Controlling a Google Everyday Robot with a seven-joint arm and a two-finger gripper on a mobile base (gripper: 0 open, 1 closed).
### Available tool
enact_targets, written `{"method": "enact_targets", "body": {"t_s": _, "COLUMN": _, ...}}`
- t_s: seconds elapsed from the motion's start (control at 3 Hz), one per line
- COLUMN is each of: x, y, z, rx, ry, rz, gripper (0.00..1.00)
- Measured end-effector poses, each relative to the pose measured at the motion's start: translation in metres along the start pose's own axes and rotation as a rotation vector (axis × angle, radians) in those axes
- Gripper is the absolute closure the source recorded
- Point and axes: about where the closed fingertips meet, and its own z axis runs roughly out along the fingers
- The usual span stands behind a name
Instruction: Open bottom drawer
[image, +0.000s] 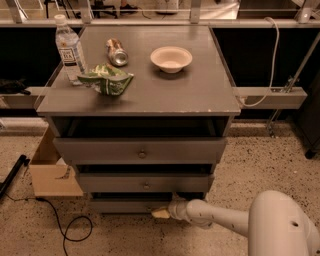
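Your gripper (161, 213) sits low against the bottom drawer (120, 206), just right of the front's centre, with the arm reaching in from the lower right. You cannot tell from here whether it is open or closed, or whether it has the knob at all. The bottom drawer is the lowest and narrowest of the three fronts, just above the floor, and it looks shut or nearly so.

The main risk is a pull with no real hold: the knob is small, and a poor grip would likely slip off it. Because the arm comes in at an angle, a slanted pull could jam the drawer in its runners or drag the whole cabinet (220, 105). A jolt could roll the can (117, 52), which lies on its side, or tip the bottle (70, 50).

The bowl (171, 58) looks empty. The bottle's level is hard to judge. A crumpled bag (107, 82) lies beside it. No drawer shows its contents, nor does the cardboard box (52, 172) on the floor at the left.
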Motion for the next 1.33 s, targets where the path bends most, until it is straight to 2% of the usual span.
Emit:
{"method": "enact_targets", "body": {"t_s": 1.0, "x": 0.0, "y": 0.0001, "z": 0.0001, "rx": 0.0, "ry": 0.0, "rz": 0.0, "gripper": 0.88}}
{"method": "enact_targets", "body": {"t_s": 1.33, "x": 0.0, "y": 0.0001, "z": 0.0001, "rx": 0.0, "ry": 0.0, "rz": 0.0, "gripper": 1.0}}
